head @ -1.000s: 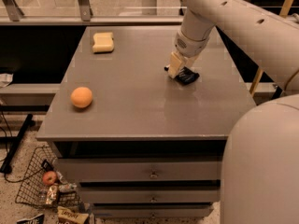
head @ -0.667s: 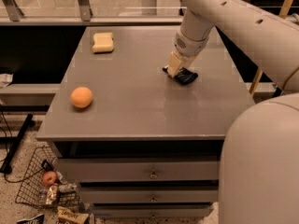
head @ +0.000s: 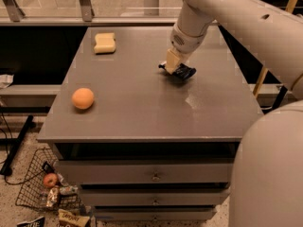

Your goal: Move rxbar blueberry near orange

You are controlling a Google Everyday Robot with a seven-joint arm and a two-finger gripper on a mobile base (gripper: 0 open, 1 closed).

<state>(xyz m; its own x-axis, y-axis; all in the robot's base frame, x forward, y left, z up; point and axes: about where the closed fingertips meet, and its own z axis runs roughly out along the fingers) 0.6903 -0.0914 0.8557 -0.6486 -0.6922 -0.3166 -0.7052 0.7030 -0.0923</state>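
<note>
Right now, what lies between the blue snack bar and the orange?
Only bare tabletop separates rxbar blueberry and orange in the camera view; the gripper is down at the bar.

Smooth grey surface (head: 142, 112) with a dull sheen; matte orange (head: 83, 98); glossy-wrapped rxbar blueberry (head: 185, 73) at the pale plastic gripper (head: 172, 67), just right of centre.

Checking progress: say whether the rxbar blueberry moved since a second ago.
Yes: the rxbar blueberry shifted slightly left toward the orange, in the end effector.
</note>
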